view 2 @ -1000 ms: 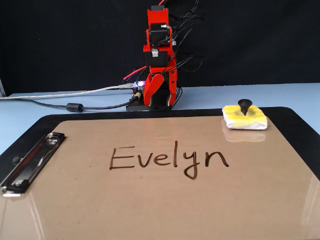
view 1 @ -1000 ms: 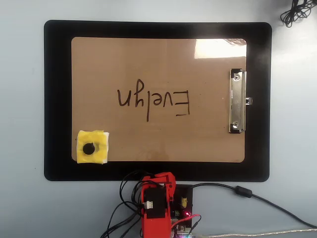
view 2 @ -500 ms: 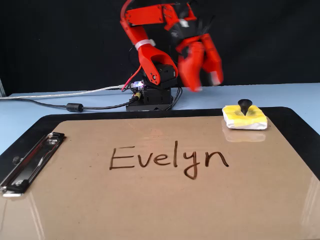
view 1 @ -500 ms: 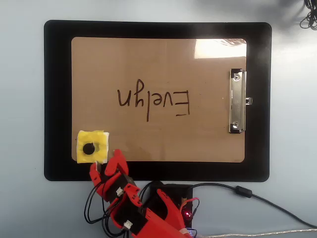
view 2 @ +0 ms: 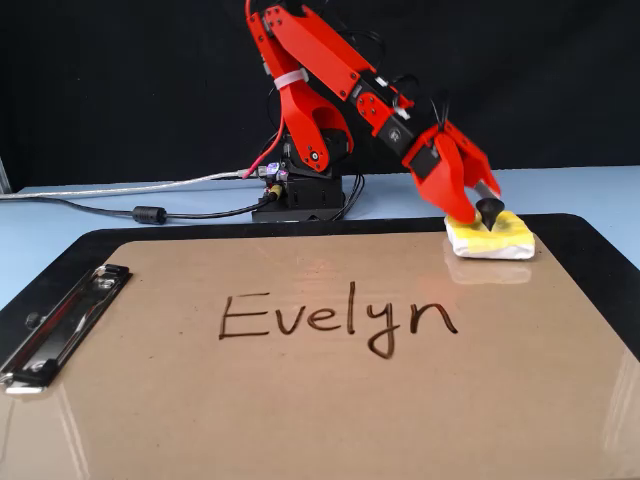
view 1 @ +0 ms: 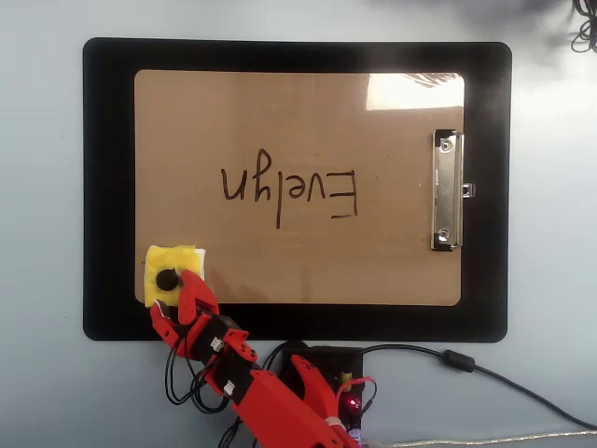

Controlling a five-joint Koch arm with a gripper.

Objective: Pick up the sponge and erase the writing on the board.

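From overhead, the board lies flat on a black mat on the pale blue desk, its silver clip at the right side in this view. The writing sits across the middle of the board, upside down from here, its strokes whole. The sponge rests on the board's lower left corner, and its black knob shows at the centre. The red arm reaches up from the bottom edge of the view, and the claw is right at the sponge's near side, one finger lying over the sponge's lower right part just beside the knob, the other finger lower and to the left, over the mat's edge. The two fingers stand spread apart, with nothing held between them. In the fixed view from the front, the board fills the foreground with the writing reading the right way up and the clip at the left. The sponge sits at the board's far right corner. The claw points down at it, its tips parted and close around the knob, low over the yellow foam; whether they touch it I cannot tell. Cables trail off to the left from the arm's base.
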